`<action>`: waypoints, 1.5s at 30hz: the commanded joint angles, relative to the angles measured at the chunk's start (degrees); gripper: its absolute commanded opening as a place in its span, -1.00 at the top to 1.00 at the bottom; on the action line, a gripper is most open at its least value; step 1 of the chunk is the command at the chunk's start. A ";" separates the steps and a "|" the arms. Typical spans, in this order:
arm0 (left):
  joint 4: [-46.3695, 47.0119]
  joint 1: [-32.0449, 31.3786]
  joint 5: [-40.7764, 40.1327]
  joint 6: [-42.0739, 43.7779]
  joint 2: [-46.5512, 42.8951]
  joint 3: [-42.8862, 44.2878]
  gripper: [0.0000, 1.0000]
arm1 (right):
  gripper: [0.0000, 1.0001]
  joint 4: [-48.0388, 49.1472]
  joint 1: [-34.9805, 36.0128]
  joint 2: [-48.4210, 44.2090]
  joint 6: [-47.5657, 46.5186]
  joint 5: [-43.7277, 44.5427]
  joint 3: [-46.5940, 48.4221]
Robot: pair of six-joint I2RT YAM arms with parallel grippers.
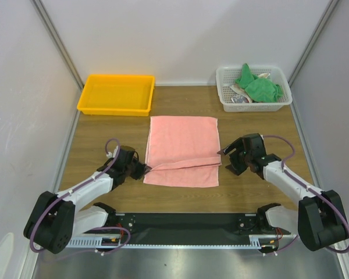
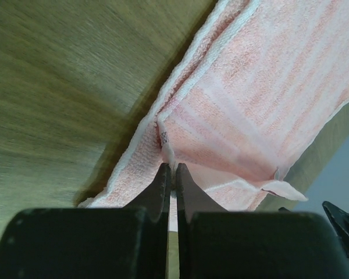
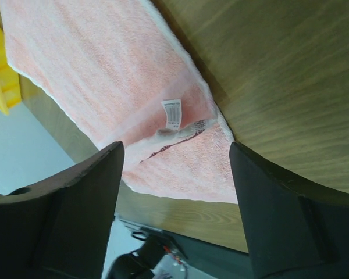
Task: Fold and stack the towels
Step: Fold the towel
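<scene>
Towel: a pink terry-cloth towel (image 1: 183, 148) lies spread flat in the middle of the top view, on the wooden table (image 1: 104, 133); a narrow band of its cloth is turned over across the lower part, running from the lower left corner to the right edge
Left gripper: the left gripper (image 2: 170, 174) sits at the towel's lower left corner in the top view; in the left wrist view its two black fingers are pressed together with only a thin slit between them, and a bit of the towel's white-hemmed edge is pinched at their tips
Right gripper: the right gripper (image 3: 174, 151) is just beside the towel's right edge, at the end of the turned-over band; its fingers stand wide apart and grip nothing, with the towel's corner showing in the gap
Label: a white sewn-in label (image 3: 172, 114) lies on the pink cloth near that corner, centre of the right wrist view
Tray: a yellow plastic rectangular tray (image 1: 116, 93) stands in the upper left of the top view, apart from the towel
Basket: a white plastic mesh basket (image 1: 253, 106) stands in the upper right, with green cloths (image 1: 259, 87) bunched inside
</scene>
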 commanded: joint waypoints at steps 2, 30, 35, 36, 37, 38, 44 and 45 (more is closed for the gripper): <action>2.65 0.32 0.85 0.76 -0.13 0.15 0.99 | -0.75 2.28 0.34 0.84 7.17 -1.32 -1.38; 3.00 0.41 0.15 1.90 -0.49 -0.73 0.99 | 0.81 4.13 1.66 7.08 11.14 -3.43 0.56; 1.24 0.41 -0.46 4.44 -1.54 1.46 0.99 | 1.00 3.42 1.75 6.47 11.05 -4.83 0.56; -0.50 0.41 -0.64 5.15 -2.67 2.25 0.99 | 1.00 3.25 1.66 6.03 11.22 -5.01 0.64; -1.48 0.41 -0.64 6.72 -3.55 3.04 0.99 | 1.00 3.07 1.75 4.72 10.96 -5.02 0.82; -2.62 0.41 -4.12 7.52 -4.35 4.88 0.99 | 1.00 2.64 1.84 3.84 10.96 -4.67 1.08; -6.85 0.41 -9.78 13.76 -10.50 10.42 0.99 | 1.00 -3.52 2.45 -2.22 5.34 -1.50 5.47; -7.11 0.41 -10.39 14.29 -10.68 10.78 1.00 | 1.00 -4.39 2.54 -2.75 4.82 -1.07 5.83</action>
